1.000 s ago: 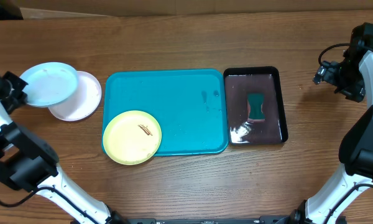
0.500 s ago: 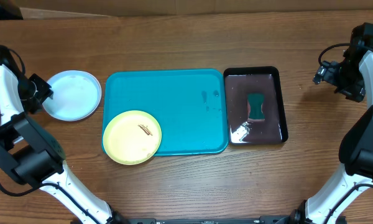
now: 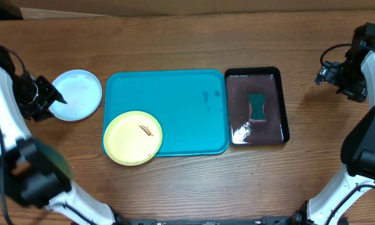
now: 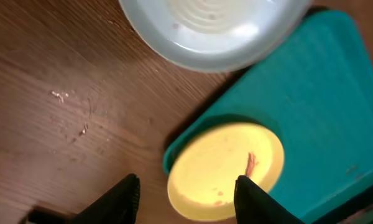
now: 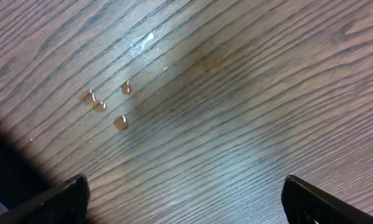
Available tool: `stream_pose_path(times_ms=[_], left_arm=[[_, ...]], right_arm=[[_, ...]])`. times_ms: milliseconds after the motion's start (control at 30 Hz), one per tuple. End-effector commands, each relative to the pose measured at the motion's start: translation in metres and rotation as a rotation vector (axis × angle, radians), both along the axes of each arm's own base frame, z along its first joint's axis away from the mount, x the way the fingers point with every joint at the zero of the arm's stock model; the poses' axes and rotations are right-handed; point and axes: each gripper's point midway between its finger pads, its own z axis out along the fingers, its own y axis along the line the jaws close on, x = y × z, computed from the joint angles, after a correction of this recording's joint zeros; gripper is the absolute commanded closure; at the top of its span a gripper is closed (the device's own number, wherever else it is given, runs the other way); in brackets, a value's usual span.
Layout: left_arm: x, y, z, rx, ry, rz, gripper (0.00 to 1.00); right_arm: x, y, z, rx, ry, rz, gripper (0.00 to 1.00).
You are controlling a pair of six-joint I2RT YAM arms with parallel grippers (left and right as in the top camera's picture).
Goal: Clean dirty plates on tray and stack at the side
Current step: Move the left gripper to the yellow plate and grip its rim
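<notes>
A pale light-blue plate lies on the wood left of the turquoise tray. It also fills the top of the left wrist view, light-blue plate. A yellow-green plate with a brown smear overhangs the tray's front left corner. My left gripper stands open at the blue plate's left edge, holding nothing. In its own view the left gripper hangs high above the yellow-green plate and tray. Far right, my right gripper is wide open over bare wood, right gripper.
A black glossy tray holding water and a green sponge sits against the turquoise tray's right side. Water drops dot the wood under the right gripper. Both arm bases sit along the table's front edge.
The left gripper carried the light-blue plate right onto the white plate, opened and let it go, then moved further right. The right arm has not moved.
</notes>
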Motion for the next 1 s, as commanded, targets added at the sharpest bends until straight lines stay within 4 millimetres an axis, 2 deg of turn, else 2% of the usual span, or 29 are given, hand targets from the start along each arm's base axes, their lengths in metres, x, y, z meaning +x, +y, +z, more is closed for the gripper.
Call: stream_pose_path(times_ms=[0,100,267,367,400,433,500,667,967], left_arm=[[-0.023,-0.052,0.052,0.073,-0.111,-0.142,0.49],[-0.051,-0.074,0.047,0.149,-0.067,-0.196,0.48],[-0.092,-0.104,0.012,0.22,-0.014,-0.238,0.46],[-0.114,-0.097,-0.02,0.284,0.034,-0.159,0.42],[-0.118,-0.095,-0.028,0.292,0.044,-0.132,0.42],[-0.123,-0.094,-0.045,0.28,0.06,-0.113,0.46],[-0.126,-0.097,-0.066,0.251,0.074,-0.103,0.5],[-0.121,-0.101,-0.097,0.22,0.061,-0.103,0.57],[-0.113,-0.103,-0.125,0.199,0.072,-0.086,0.75]], right_arm=[[0.005,-0.001,0.01,-0.014,-0.03,-0.006,0.0],[0.005,-0.001,0.01,-0.014,-0.029,-0.006,0.0],[0.004,-0.001,0.01,-0.014,-0.029,-0.006,0.0],[0.005,-0.001,0.01,-0.014,-0.03,-0.006,0.0],[0.005,-0.001,0.01,-0.014,-0.029,-0.006,0.0],[0.005,-0.001,0.01,-0.014,-0.029,-0.006,0.0],[0.005,-0.001,0.01,-0.014,-0.029,-0.006,0.0],[0.005,-0.001,0.01,-0.014,-0.03,-0.006,0.0],[0.005,-0.001,0.01,-0.014,-0.029,-0.006,0.0]])
